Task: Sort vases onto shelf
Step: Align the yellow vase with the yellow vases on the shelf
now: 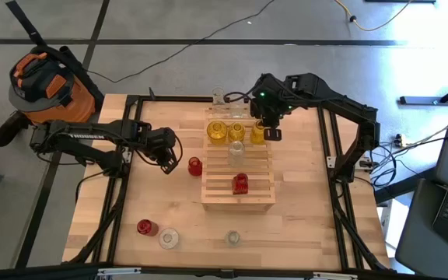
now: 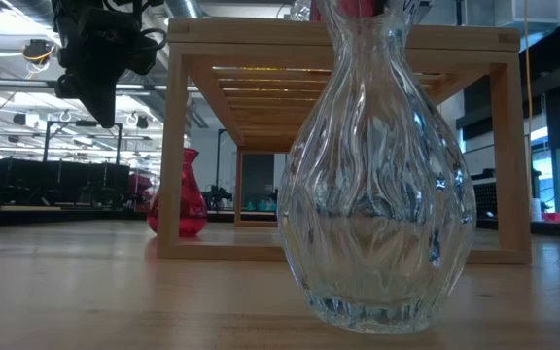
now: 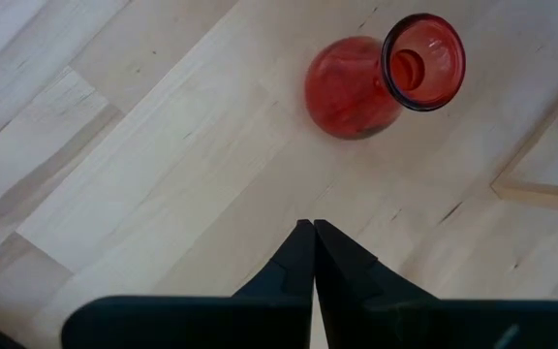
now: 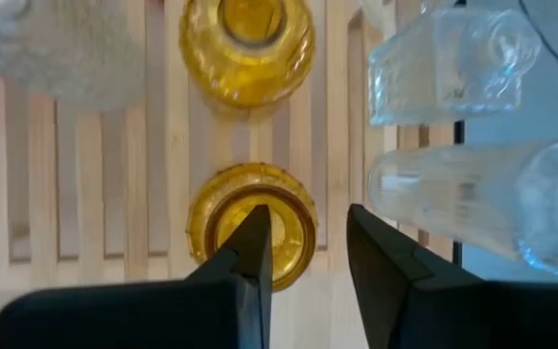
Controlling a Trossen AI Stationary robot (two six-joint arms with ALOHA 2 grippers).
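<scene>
The slatted wooden shelf (image 1: 259,175) stands mid-table. On its far end stand three yellow vases (image 1: 217,131), with clear vases (image 1: 237,152) behind them and a red vase (image 1: 240,184) nearer. My right gripper (image 4: 308,218) is open above the rightmost yellow vase (image 4: 294,228), which stands at the shelf's right edge. One finger is over its mouth and the other outside its rim. My left gripper (image 3: 313,228) is shut and hovers left of the shelf beside a red vase (image 3: 356,87) that stands upright on the table. My right gripper comes at the yellow vase's rim (image 4: 303,242) from above, pointing down, one finger (image 4: 250,242) over the mouth and one (image 4: 366,242) outside. Whether either finger touches the glass, I cannot tell. The vase stands upright on the slats.
Near the table's near edge stand a red vase (image 1: 145,227) and two clear ones (image 1: 168,237), (image 1: 232,237); the latter fills the low view (image 2: 377,175). More clear vases (image 4: 453,58) sit on the shelf's far end. A second yellow vase (image 4: 248,44) stands close by.
</scene>
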